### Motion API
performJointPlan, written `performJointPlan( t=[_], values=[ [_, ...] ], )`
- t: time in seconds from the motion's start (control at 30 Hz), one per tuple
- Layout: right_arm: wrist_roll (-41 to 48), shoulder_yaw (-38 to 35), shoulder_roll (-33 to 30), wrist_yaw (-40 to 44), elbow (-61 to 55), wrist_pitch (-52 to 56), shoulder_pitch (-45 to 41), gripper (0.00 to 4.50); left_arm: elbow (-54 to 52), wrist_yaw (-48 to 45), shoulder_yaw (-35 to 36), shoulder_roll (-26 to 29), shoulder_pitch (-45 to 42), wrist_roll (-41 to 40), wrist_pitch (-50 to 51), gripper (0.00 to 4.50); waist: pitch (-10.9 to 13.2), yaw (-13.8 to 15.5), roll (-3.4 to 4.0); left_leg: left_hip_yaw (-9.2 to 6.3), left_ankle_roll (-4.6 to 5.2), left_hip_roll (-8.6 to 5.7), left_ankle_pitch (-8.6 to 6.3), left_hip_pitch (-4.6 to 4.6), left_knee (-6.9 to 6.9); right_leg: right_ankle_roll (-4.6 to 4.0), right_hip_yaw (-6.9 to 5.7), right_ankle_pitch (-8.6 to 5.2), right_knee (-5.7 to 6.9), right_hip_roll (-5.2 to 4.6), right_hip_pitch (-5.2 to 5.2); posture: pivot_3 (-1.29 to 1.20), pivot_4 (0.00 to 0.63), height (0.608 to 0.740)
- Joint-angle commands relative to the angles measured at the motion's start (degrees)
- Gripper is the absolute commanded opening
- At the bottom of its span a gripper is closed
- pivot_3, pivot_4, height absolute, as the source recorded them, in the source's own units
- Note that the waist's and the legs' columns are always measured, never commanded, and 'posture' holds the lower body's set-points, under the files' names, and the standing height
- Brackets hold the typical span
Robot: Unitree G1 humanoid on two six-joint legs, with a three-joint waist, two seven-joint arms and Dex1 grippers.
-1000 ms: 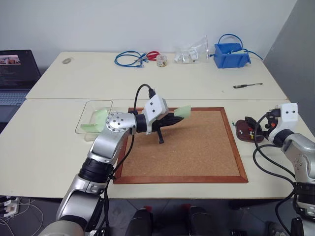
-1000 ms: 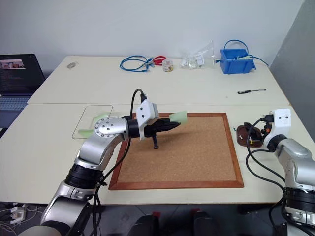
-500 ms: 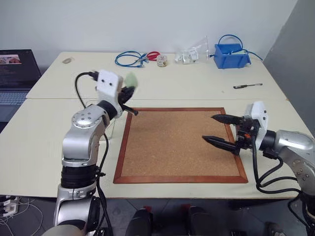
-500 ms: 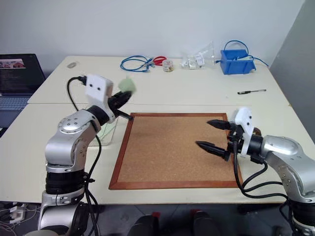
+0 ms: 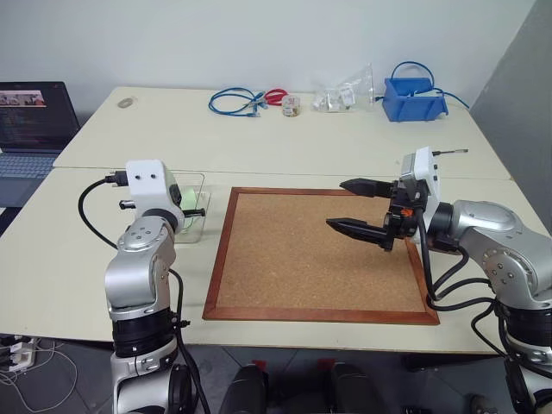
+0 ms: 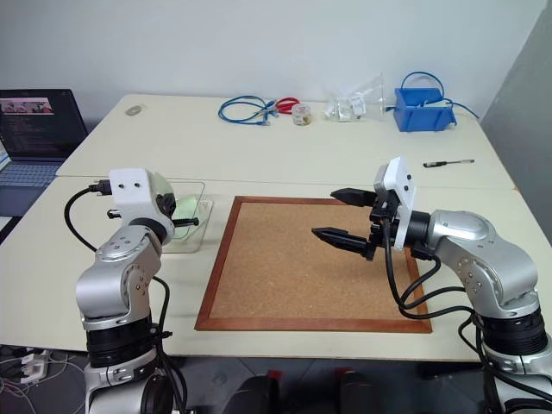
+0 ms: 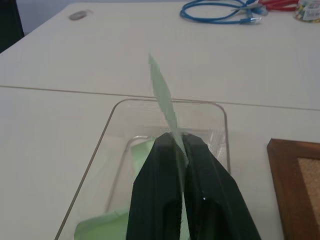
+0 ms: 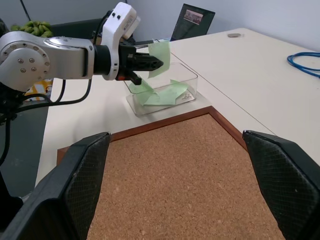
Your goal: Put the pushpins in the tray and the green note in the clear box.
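Still green note point(image 7: 163, 95) pinched between left fingers point(image 7: 212, 200).

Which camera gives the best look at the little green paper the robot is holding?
The right wrist view: the green note faces it, pinched in the left gripper above the clear box. The left wrist view shows it edge-on; the eye views mostly hide it behind the arm.

even, soft indoor light falls from above; the cream table point(image 5: 345, 147) is bright without glare. shadows are faint and diffuse. both head views are sharp across the frame. in the left wrist view the left pincer point(image 7: 181, 142) is soft and close, and the far cable point(image 7: 220, 11) blurs slightly.
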Motion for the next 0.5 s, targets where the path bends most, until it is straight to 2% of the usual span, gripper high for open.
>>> performJointPlan(
  t=[0.03,0.4,0.5],
  values=[
    [-0.1,-0.6,0.0,-0.6,-0.9,-0.4,-0.8,4.5,0.3,-1.3,0.8,1.0,-0.5,-1.4,-2.2,1.22,0.0,0.0,0.0,0.0,0.0,0.0,0.0,0.0,0.0,0.0,0.0,0.0,0.0,0.0,0.0,0.0,0.15,0.74],
    [-0.5,-1.0,0.1,-1.9,-1.1,-0.4,0.6,4.5,-0.7,-1.5,-0.1,2.6,-1.3,-2.2,-2.2,3.43,0.0,0.0,0.0,0.01,0.0,0.01,0.0,0.0,0.0,0.0,0.01,0.0,0.0,0.01,0.0,0.0,0.15,0.74],
    [-0.6,-1.9,0.5,-4.2,-2.2,-0.1,1.9,4.5,-3.1,-1.7,-0.4,3.3,-1.1,-2.4,-1.7,3.92,0.0,0.0,0.0,-0.01,0.0,0.01,0.0,0.0,0.0,0.0,-0.01,0.0,0.01,0.02,0.0,0.0,0.15,0.74]
  ],
)
